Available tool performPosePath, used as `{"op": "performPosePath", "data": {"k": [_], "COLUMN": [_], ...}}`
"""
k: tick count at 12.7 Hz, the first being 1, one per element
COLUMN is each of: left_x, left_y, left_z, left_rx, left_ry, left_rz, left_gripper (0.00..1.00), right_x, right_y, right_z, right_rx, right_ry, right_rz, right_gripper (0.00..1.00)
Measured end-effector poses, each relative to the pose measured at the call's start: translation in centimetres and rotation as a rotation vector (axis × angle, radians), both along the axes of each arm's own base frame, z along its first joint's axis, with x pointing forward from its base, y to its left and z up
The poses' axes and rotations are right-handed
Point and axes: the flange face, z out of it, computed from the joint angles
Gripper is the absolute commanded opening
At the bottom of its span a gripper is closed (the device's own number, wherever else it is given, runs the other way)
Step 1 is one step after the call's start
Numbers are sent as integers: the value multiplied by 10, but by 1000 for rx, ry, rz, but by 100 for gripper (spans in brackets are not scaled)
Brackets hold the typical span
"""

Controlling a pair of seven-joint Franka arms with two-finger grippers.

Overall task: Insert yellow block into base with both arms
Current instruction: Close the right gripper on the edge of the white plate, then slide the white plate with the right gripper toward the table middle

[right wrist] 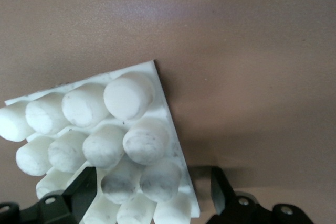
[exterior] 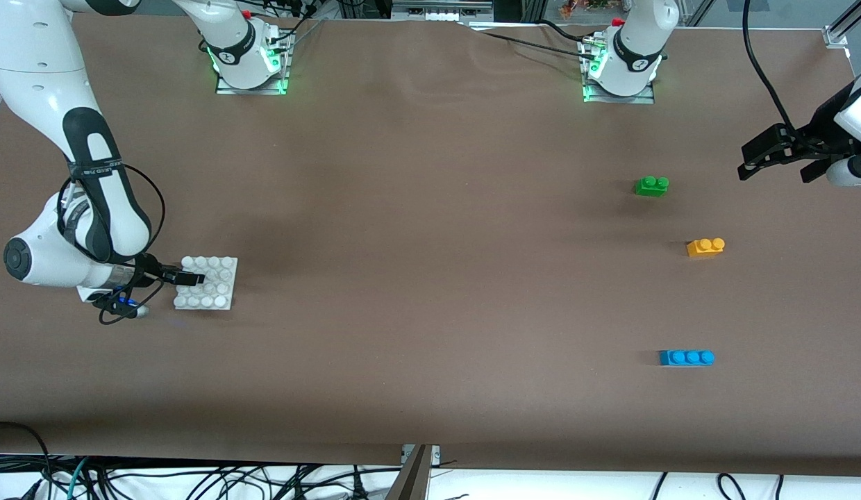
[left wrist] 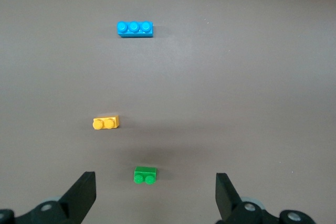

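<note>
The yellow block [exterior: 705, 247] [left wrist: 106, 123] lies on the brown table toward the left arm's end, between a green brick and a blue brick. My left gripper [exterior: 776, 167] [left wrist: 156, 198] hangs open in the air over that end of the table, holding nothing. The white studded base [exterior: 215, 292] [right wrist: 161, 103] lies toward the right arm's end. My right gripper [exterior: 193, 279] [right wrist: 152, 192] is down at the base, its jaws straddling one edge. One finger [right wrist: 81, 190] is over the studs. The other finger [right wrist: 223, 190] stands just off the rim with a gap.
A green two-stud brick [exterior: 651, 185] [left wrist: 145, 174] lies farther from the front camera than the yellow block. A blue three-stud brick [exterior: 687, 357] [left wrist: 135, 28] lies nearer. The arms' bases [exterior: 250, 66] [exterior: 621, 73] stand along the table's back edge.
</note>
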Motion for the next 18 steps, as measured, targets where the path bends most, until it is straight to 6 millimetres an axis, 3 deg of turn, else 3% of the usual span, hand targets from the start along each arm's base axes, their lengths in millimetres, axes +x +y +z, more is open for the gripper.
{"op": "performPosePath", "data": {"k": [3, 10, 18], "left_x": [0, 0, 0], "left_y": [0, 0, 0], "left_z": [0, 0, 0], "left_rx": [0, 0, 0], "left_ry": [0, 0, 0], "left_rz": [0, 0, -1], "left_gripper": [100, 100, 100], "right_x": [2, 4, 10], "right_y": [1, 5, 51], "right_z": [2, 7, 6], "right_rx": [6, 12, 36], "right_ry": [-4, -6, -9], "right_rz": [-1, 11, 76], "right_gripper": [62, 61, 61]}}
